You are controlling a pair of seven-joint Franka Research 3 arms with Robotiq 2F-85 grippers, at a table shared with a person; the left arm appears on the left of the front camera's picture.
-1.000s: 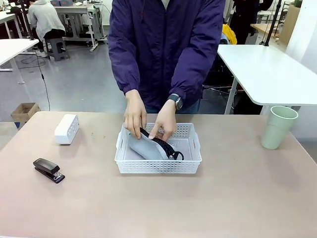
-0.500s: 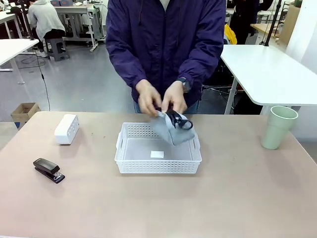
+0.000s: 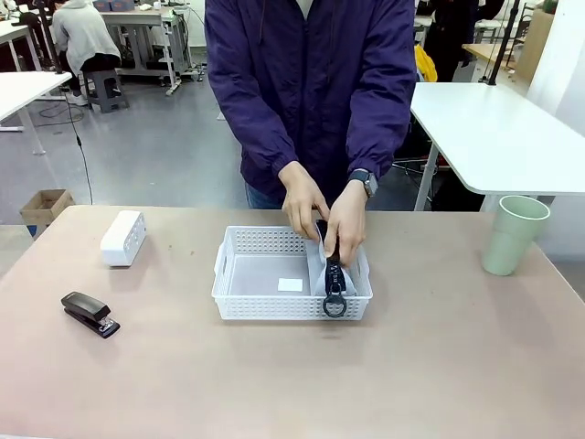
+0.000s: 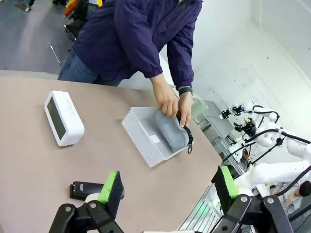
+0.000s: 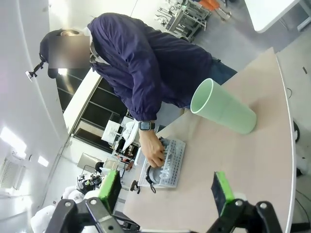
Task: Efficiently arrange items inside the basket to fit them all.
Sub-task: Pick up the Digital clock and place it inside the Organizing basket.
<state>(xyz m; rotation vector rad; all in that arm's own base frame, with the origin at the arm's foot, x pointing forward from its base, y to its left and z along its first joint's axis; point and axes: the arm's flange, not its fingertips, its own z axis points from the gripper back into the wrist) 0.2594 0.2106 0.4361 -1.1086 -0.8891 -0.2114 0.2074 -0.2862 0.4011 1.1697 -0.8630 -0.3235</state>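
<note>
Front view: the white basket [image 3: 274,309] sits mid-table [image 3: 292,384]. A person at 12 o'clock has both hands on the grey pouch [image 4: 169,130], the hand with the watch [image 3: 347,229] on top and the other hand [image 3: 303,197] right beside it. The pouch stands on edge, zipper up, against the basket's 3 o'clock end, and its metal ring [image 3: 335,306] hangs over the 6 o'clock wall. I can't really tell if it's touching the floor of the basket, since the hands block that.

From the basket, the white box [image 3: 122,238] is at 10 o'clock, the black stapler [image 3: 90,314] at 8 and the pale green cup [image 3: 514,234] out at 3, all on the table.

The left gripper [image 4: 168,187] and right gripper [image 5: 165,189] both have fingers spread wide and are gripping nothing.
</note>
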